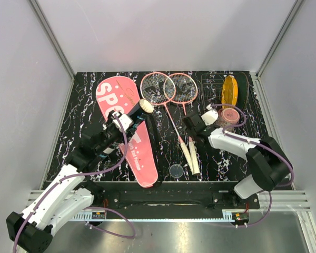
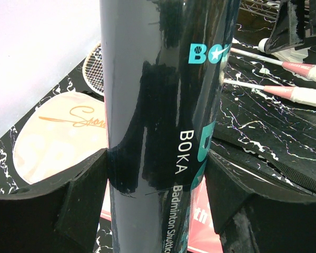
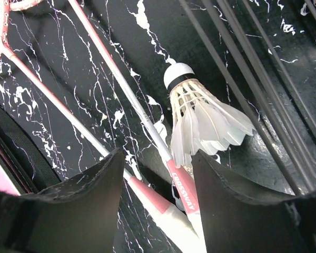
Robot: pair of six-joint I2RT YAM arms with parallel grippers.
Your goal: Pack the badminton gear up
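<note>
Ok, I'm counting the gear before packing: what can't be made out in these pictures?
Black tube: left wrist view, both ends cut off by the frame edges.
Pink cover: top view, left arm hides some of the lettering.
Shuttlecock: right wrist view shows one; any others are out of sight.

A robotics lab cell; white panels (image 1: 168, 31) in aluminium framing (image 1: 53, 39) wall a black marbled table (image 1: 224, 166); left arm (image 1: 58, 192) and right arm (image 1: 237, 142) bolted alongside.
</note>
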